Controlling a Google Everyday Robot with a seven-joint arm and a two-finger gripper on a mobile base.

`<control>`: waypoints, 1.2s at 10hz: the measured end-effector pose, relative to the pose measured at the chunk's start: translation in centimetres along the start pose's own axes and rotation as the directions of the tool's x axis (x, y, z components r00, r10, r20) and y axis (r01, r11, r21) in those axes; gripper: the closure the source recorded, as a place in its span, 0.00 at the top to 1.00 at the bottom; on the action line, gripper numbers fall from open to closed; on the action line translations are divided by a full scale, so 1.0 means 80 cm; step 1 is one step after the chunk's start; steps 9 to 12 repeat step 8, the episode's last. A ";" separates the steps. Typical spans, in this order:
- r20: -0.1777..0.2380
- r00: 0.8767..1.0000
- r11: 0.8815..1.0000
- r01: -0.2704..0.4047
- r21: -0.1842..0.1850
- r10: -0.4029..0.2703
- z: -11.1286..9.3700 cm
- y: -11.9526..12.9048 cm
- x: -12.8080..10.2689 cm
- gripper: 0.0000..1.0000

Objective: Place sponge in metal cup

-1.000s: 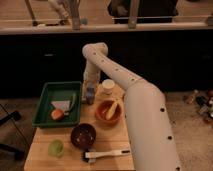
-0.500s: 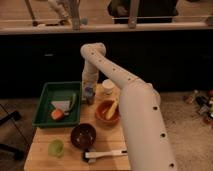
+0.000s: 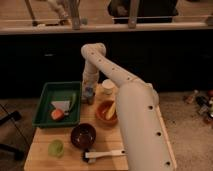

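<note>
My gripper (image 3: 89,94) points straight down at the back of the wooden table (image 3: 40,155), between the green tray (image 3: 44,91) and a white cup (image 3: 107,87). A small blue-grey thing, apparently the sponge (image 3: 89,92), sits right at the gripper's tip. I cannot tell whether it is held or resting. The metal cup does not show apart from it; it may be hidden under the gripper and sponge.
The tray holds a pale wedge, an orange item (image 3: 57,114) and a green item. An orange bowl (image 3: 102,116) with a yellow thing, a dark bowl (image 3: 82,135), a translucent green cup (image 3: 56,147) and a brush (image 3: 103,154) stand on the table. My arm crosses its right side.
The forearm in the foreground has shifted slightly; the gripper stays at the same spot beside the tray.
</note>
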 end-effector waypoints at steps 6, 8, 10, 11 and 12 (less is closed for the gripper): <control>0.011 1.000 1.000 -0.004 0.000 0.004 0.004 -0.003 0.001 0.80; 0.007 1.000 1.000 -0.003 0.001 0.003 0.003 -0.005 0.001 0.80; 0.007 1.000 1.000 -0.003 0.001 0.003 0.003 -0.005 0.001 0.80; 0.007 1.000 1.000 -0.003 0.001 0.003 0.003 -0.005 0.001 0.80; 0.007 1.000 1.000 -0.003 0.001 0.003 0.003 -0.005 0.001 0.80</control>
